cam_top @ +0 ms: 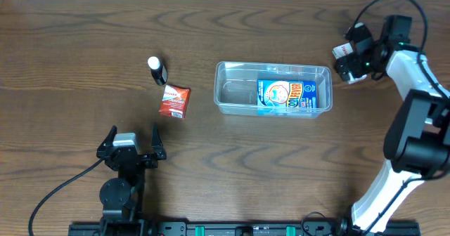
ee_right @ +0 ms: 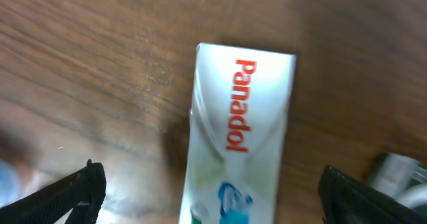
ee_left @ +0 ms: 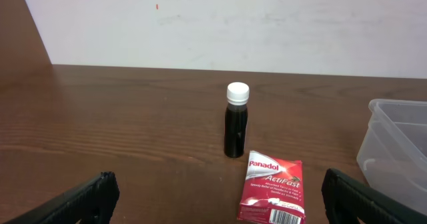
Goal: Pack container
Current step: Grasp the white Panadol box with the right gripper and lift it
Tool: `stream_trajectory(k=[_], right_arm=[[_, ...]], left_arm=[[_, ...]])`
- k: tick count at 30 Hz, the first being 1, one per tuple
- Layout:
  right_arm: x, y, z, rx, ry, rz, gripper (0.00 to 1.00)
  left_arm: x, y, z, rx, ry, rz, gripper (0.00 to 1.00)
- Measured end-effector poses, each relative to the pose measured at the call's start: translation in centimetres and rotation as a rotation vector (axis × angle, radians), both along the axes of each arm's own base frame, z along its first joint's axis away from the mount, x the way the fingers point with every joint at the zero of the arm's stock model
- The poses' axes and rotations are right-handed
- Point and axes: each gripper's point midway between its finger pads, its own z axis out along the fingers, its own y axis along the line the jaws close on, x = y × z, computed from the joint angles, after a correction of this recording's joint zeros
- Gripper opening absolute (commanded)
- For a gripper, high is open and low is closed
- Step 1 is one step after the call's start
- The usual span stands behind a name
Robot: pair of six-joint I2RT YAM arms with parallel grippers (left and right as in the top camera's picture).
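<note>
The clear container (cam_top: 235, 92) sits mid-table with a blue packet (cam_top: 285, 97) lying flat in its right half; its rounded corner (ee_left: 397, 141) shows at the right of the left wrist view. Left of it lie a red Panadol packet (cam_top: 174, 100) (ee_left: 273, 187) and an upright dark bottle with a white cap (cam_top: 157, 70) (ee_left: 236, 121). My left gripper (cam_top: 131, 146) (ee_left: 217, 201) stands open near the front edge, short of the red packet. At the far right, my right gripper (cam_top: 349, 57) (ee_right: 213, 197) hangs open over a white Panadol box (ee_right: 237, 137) (cam_top: 342, 50). The box lies between the wide jaws, untouched.
The brown wooden table (cam_top: 84, 46) runs to a white wall (ee_left: 233, 24) behind the bottle. The right arm's white links (cam_top: 415, 116) stand along the right edge. A black cable (cam_top: 56, 194) trails from the left gripper's wrist at the front.
</note>
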Motion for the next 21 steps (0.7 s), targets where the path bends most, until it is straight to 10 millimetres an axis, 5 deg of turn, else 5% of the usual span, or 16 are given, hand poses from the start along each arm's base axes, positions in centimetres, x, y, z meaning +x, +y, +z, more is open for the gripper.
stream_trajectory(k=[8,18,21], right_arm=[[0.1,-1.2,-1.8,-0.068,0.024,-0.031,0.93],[-0.3,-1.6,-2.1,-0.085,0.046,-0.045,0.66],[-0.4,-1.6,-2.2,-0.084,0.051,-0.051,0.66]], left_arm=[[0.0,0.0,0.0,0.0,-0.001,0.0,0.98],[0.0,0.0,0.0,0.0,0.0,0.0,0.98],[0.0,0.0,0.0,0.0,0.0,0.0,0.98]])
